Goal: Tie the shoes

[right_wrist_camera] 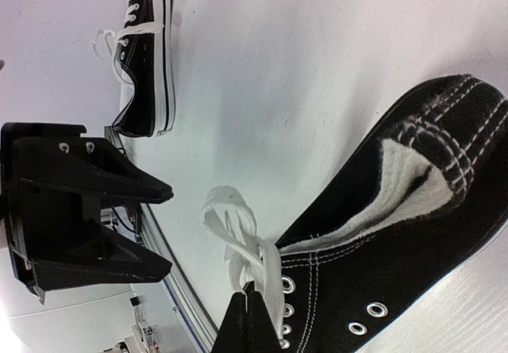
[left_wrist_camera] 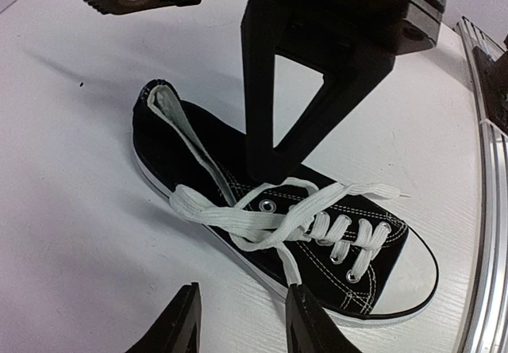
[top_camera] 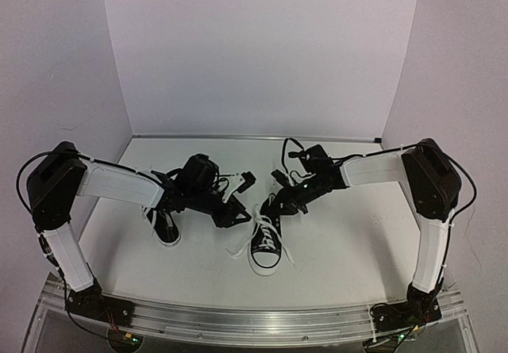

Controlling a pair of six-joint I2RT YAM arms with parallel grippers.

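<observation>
One black shoe point(top_camera: 266, 246) with white laces lies mid-table, toe cap toward the near edge. In the left wrist view this shoe point(left_wrist_camera: 317, 242) has its laces point(left_wrist_camera: 262, 222) crossed loosely over the tongue. My left gripper point(left_wrist_camera: 242, 321) hovers open just beside its sole; one lace strand runs down to the right finger point(left_wrist_camera: 313, 325), and nothing sits between the fingers. My right gripper point(right_wrist_camera: 252, 313) is shut on lace strands point(right_wrist_camera: 238, 234) near the shoe's top eyelets. The second shoe point(top_camera: 164, 228) lies at the left, partly under my left arm, and rests sole down.
An aluminium rail point(top_camera: 254, 317) runs along the table's near edge, close to the shoe's toe in the left wrist view, rail point(left_wrist_camera: 484, 210). White walls close in the back and both sides. The two grippers point(top_camera: 238, 210) point(top_camera: 279, 208) stand close together over the middle shoe.
</observation>
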